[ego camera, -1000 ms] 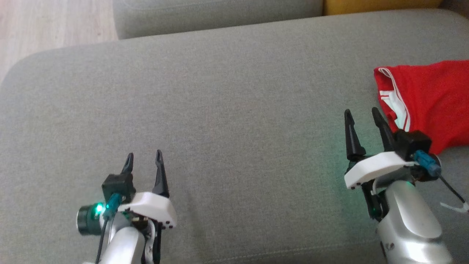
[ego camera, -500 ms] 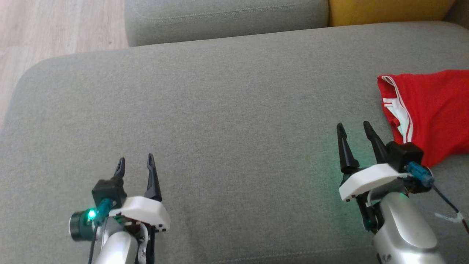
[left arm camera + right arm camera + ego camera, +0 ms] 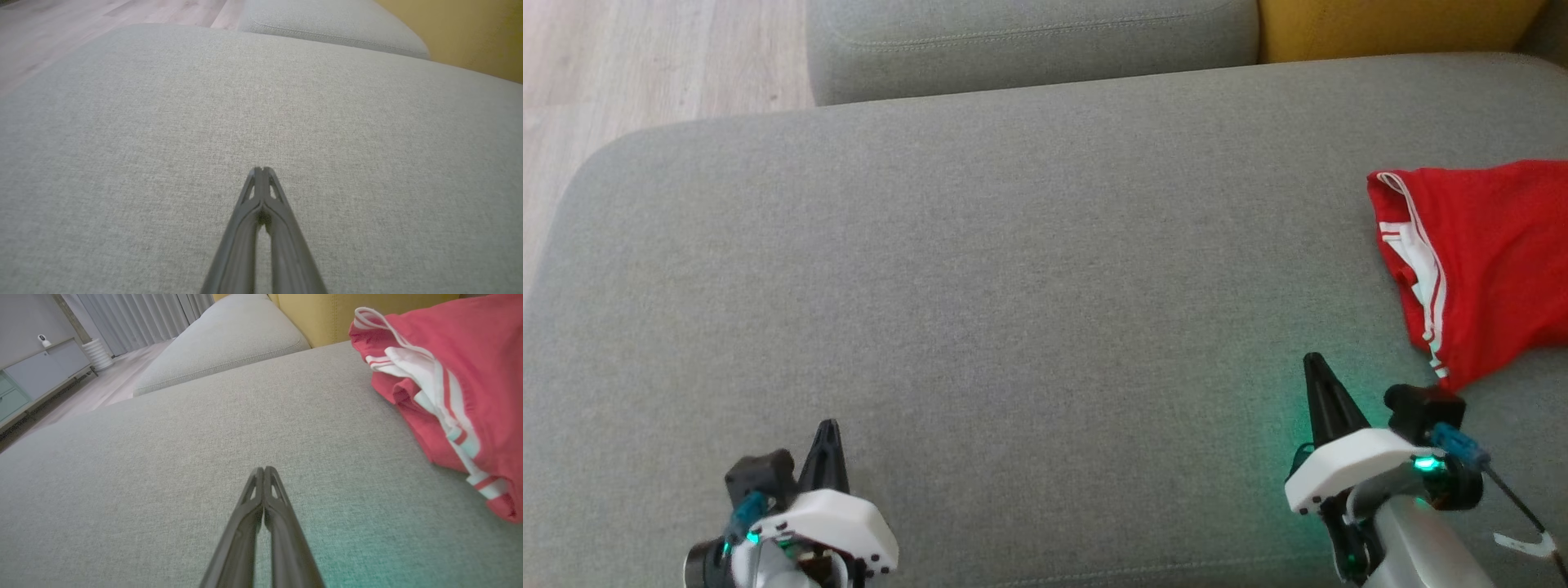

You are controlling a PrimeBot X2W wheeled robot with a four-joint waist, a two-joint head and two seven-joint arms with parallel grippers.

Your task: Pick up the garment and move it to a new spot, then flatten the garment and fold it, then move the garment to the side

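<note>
the crumpled red fabric garment [image 3: 1490,261] [image 3: 461,367] with white side stripes lies bunched at the right edge of the broad grey woven sofa seat [image 3: 1013,286], and nothing is holding it. near its lower corner but apart from the cloth, the right tool [image 3: 1313,361] [image 3: 264,469] has its two dark fingers clenched tip to tip on nothing. the left tool [image 3: 828,426] [image 3: 261,169] is well apart at the lower left over bare seat, likewise clenched and empty, with a mustard-yellow cushion [image 3: 1388,24] and pale wooden floor [image 3: 645,57] beyond.

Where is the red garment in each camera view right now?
Head view: red garment at right edge, on the grey cushion.
Right wrist view: red garment at upper right.
Left wrist view: grey cushion ahead, yellow cushion top right.
Shared landmark: the yellow cushion, along each view's top.
</note>
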